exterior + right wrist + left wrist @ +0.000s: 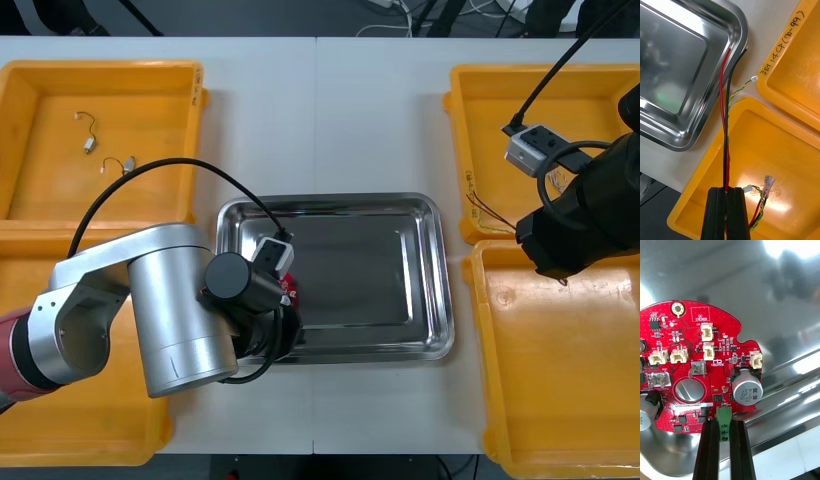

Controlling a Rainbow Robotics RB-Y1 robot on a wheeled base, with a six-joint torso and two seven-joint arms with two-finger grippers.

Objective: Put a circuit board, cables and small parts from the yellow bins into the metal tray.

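Note:
My left gripper [724, 437] is shut on the green connector at the edge of a round red circuit board [696, 363]. It holds the board just over the left front part of the metal tray [432, 290], where the board [288, 290] peeks out from under the wrist. My right gripper [727, 198] is shut on a red and black cable [726, 123] with a twisted yellow-green strand [743, 88] alongside. The cable runs from the near right bin [752, 123] across the gap to the tray's corner [733, 45]. The right gripper [553, 272] hangs over the near right bin's back edge.
The far left yellow bin [60, 75] holds small metal parts on short wires [88, 143]. Thin cable ends [490, 210] lie in the far right bin [470, 80]. The held cable's other end, with connectors [767, 185], hangs over the near right bin beside my right fingers.

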